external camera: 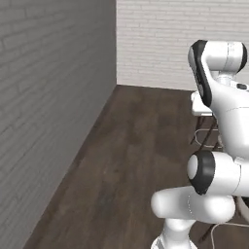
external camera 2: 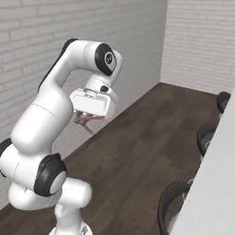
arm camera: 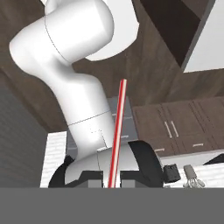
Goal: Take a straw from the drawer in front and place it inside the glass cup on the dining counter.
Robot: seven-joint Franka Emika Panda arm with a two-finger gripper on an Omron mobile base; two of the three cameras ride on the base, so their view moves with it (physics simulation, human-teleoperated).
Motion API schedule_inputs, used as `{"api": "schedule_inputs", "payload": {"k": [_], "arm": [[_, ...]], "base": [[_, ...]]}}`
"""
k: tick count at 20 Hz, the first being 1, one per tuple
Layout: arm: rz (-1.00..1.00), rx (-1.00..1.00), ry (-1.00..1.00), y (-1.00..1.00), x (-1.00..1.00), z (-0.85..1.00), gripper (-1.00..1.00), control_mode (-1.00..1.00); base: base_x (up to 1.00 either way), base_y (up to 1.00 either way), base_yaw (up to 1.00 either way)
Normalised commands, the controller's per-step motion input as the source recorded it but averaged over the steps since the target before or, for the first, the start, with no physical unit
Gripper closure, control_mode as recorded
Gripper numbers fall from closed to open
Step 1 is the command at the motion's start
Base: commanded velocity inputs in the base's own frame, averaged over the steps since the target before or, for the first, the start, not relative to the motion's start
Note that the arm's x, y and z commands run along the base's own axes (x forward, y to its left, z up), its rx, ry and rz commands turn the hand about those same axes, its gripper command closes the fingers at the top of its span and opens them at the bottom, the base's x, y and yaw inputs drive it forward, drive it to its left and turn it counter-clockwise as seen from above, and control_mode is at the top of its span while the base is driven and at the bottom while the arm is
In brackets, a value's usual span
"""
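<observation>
My gripper (arm camera: 111, 178) is shut on the straw (arm camera: 118, 127), a thin red-pink stick that runs up from between the fingertips in the hand view. In the right base view the gripper (external camera 2: 85, 118) hangs under the white hand, raised high above the floor, and the straw (external camera 2: 86, 124) pokes out below it as a short pink line. Along the right edge of that view runs the white top of the dining counter (external camera 2: 213, 183), well to the right of the hand. The drawer and the glass cup are out of view.
Dark round stools (external camera 2: 173, 202) stand along the counter's near side. Grey brick walls (external camera: 53, 107) close off the left and the back over a dark wood floor (external camera: 131, 146). Behind the straw in the hand view are brown cabinet doors with metal handles (arm camera: 173, 129).
</observation>
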Motion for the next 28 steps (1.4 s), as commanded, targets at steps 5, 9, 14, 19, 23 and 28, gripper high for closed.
{"api": "schedule_inputs", "payload": {"k": [5,9,14,19,23,28], "arm": [[0.0,0.0,0.0,0.0,0.0,0.0,1.0,1.0],[0.0,0.0,0.0,0.0,0.0,0.0,1.0,1.0],[0.0,0.0,0.0,0.0,0.0,0.0,1.0,1.0],[0.0,0.0,0.0,0.0,0.0,0.0,1.0,1.0],[0.0,0.0,0.0,0.0,0.0,0.0,1.0,1.0],[0.0,0.0,0.0,0.0,0.0,0.0,1.0,1.0]], "base": [[0.58,0.41,-0.52],[0.26,0.97,-0.52],[0.28,1.0,-0.47],[0.69,1.0,-0.43],[0.99,0.93,-0.4],[1.0,0.87,-0.38]]}}
